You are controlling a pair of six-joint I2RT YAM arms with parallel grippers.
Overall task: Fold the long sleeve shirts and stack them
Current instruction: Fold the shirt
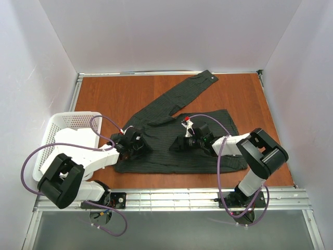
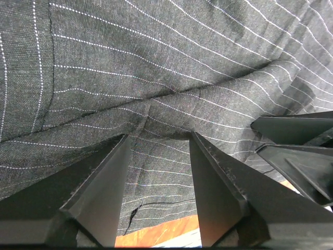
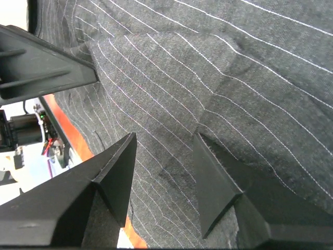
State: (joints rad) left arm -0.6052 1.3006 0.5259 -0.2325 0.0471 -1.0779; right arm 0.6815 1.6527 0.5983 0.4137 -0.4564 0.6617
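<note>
One of the long sleeve shirts [image 1: 166, 157], dark charcoal with pale pinstripes, lies spread on the brown table [image 1: 112, 99], one sleeve [image 1: 182, 95] stretched toward the far right corner. My left gripper [image 1: 136, 142] rests low on the shirt's left part. In the left wrist view its jaws [image 2: 159, 136] stand apart, tips against a raised fold of the cloth [image 2: 156, 62]. My right gripper [image 1: 181, 144] sits on the shirt's middle, facing the left one. Its jaws [image 3: 165, 136] are also apart, with pinstriped cloth [image 3: 234, 78] lying between them. Neither pair has visibly clamped the fabric.
A white perforated basket [image 1: 54, 130] stands at the table's left edge beside the left arm. White walls enclose the table on three sides. A metal rail [image 1: 171, 197] runs along the near edge. Bare wood shows at the back left and far right.
</note>
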